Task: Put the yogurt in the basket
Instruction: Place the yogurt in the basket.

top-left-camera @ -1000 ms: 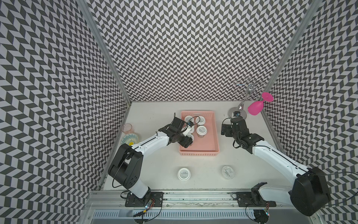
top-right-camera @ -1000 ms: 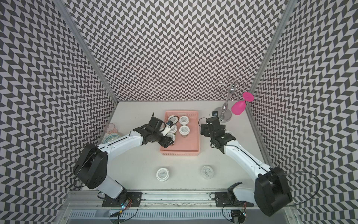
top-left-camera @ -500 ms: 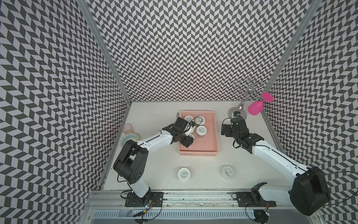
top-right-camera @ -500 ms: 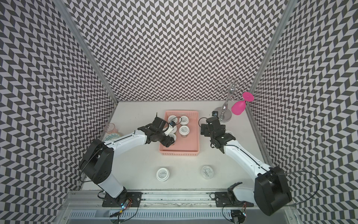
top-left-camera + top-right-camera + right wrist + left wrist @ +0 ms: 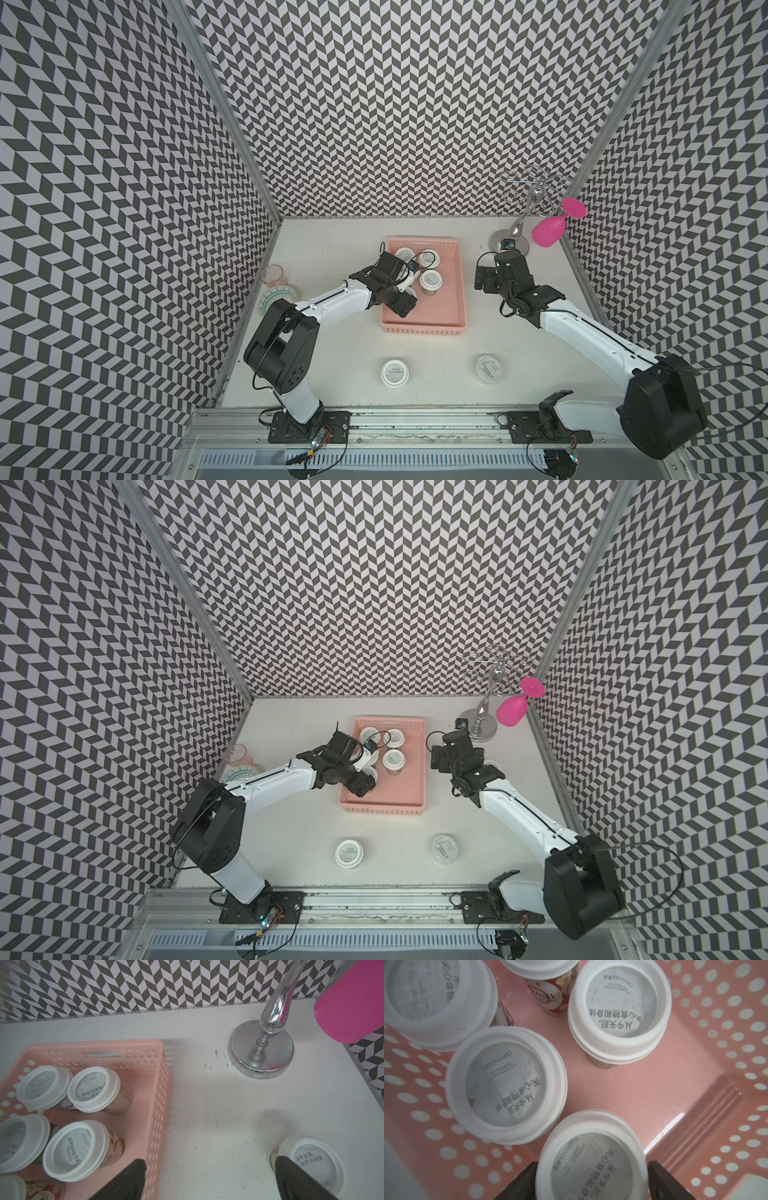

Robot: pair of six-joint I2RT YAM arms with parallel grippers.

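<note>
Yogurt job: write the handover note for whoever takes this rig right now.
Left gripper: inside the basket, jaws either side of a yogurt cup; gripped or released, cannot tell.
Right gripper: open, empty, above the table beside a loose cup.
Done: five cups in the basket, counting the one between the left jaws.
Left: that loose cup, plus a white-lidded cup and a grey-lidded cup near the table's front edge.

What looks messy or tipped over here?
Nothing is spilled or tipped. The yogurts in the basket stand upright. Three more sit out on the table: two in front, one by the right gripper.
</note>
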